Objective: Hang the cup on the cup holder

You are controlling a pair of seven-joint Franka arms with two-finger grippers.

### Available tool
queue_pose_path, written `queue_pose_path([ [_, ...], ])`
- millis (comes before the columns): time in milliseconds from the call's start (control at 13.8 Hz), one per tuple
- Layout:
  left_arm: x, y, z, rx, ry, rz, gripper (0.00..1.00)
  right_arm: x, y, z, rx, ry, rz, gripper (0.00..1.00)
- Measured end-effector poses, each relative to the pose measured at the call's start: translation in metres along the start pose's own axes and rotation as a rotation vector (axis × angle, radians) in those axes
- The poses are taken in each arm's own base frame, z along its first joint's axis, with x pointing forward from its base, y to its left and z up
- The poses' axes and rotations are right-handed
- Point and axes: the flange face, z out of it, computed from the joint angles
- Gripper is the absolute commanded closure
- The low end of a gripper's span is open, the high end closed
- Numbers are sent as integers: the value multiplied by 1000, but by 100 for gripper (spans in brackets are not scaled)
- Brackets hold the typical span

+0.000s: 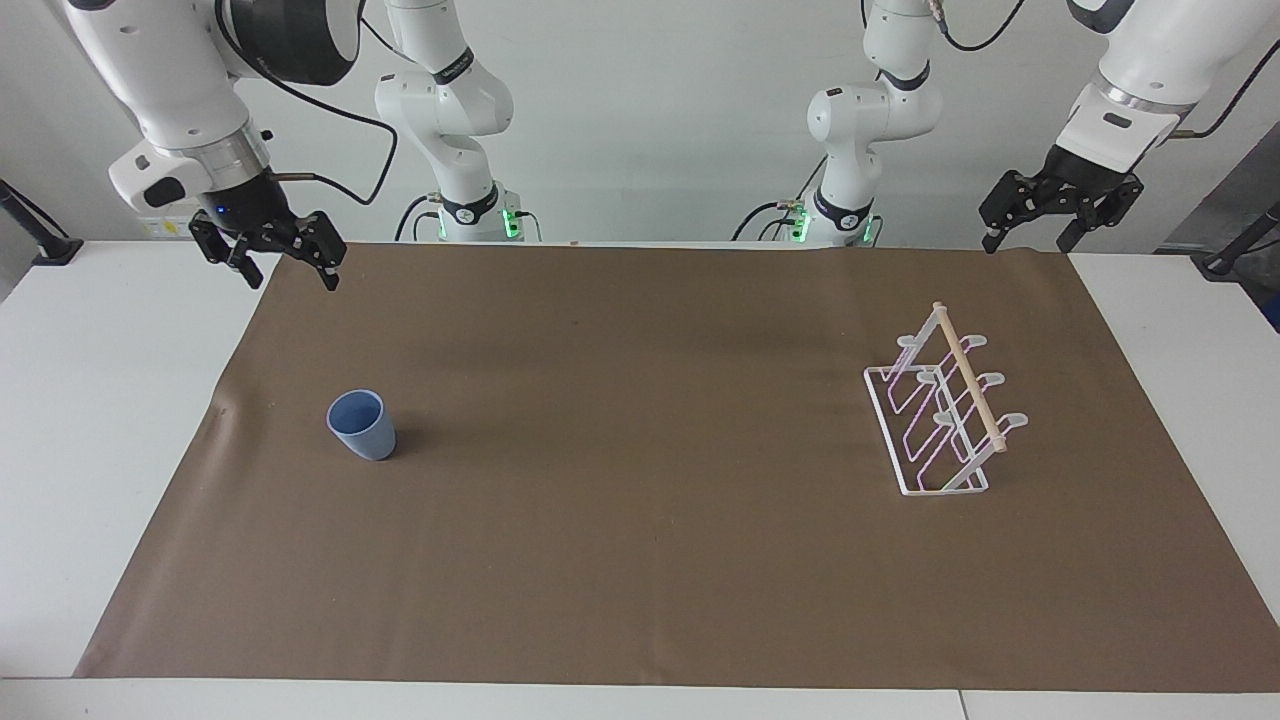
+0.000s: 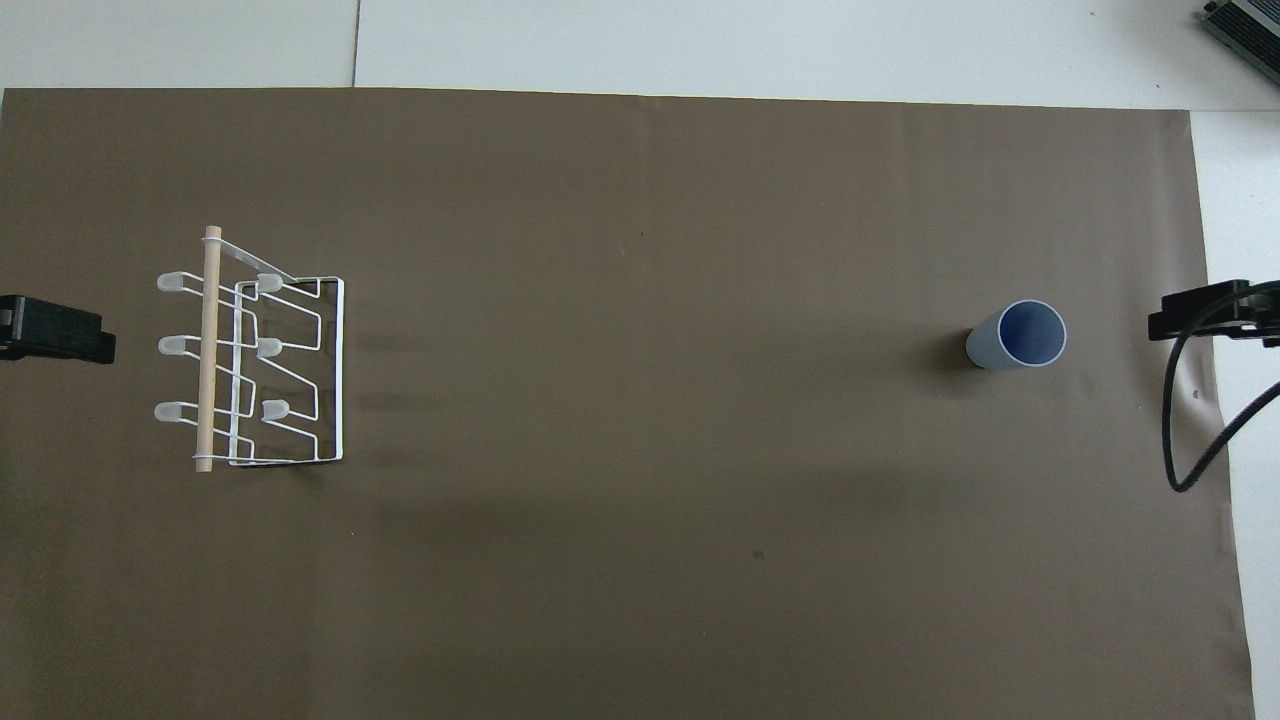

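The light blue cup (image 1: 361, 425) stands upright on the brown mat toward the right arm's end of the table; it also shows in the overhead view (image 2: 1018, 335). The white wire cup holder (image 1: 940, 405) with its wooden dowel stands toward the left arm's end and holds nothing; the overhead view shows it too (image 2: 250, 360). My right gripper (image 1: 290, 272) is open and empty, raised over the mat's end on the cup's side, apart from the cup. My left gripper (image 1: 1025, 240) is open and empty, raised over the mat's end on the holder's side, apart from the holder.
The brown mat (image 1: 640, 560) covers most of the white table (image 1: 90, 400). A black cable (image 2: 1180, 440) hangs from the right arm by the mat's edge. Two more white arms stand at the back of the table.
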Motion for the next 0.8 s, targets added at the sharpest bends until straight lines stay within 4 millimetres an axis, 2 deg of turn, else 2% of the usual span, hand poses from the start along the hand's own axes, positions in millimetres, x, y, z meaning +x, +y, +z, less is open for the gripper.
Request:
queue_pose_path([
  [218, 0, 0, 1, 0, -1, 0, 0, -1, 0, 40, -5, 52, 1, 0],
  [436, 0, 0, 1, 0, -2, 1, 0, 1, 0, 70, -7, 67, 15, 0],
  [653, 0, 0, 2, 0, -3, 1, 0, 12, 1, 100, -9, 72, 18, 0],
  [799, 0, 0, 2, 0, -5, 1, 0, 22, 2, 128, -10, 70, 19, 0],
])
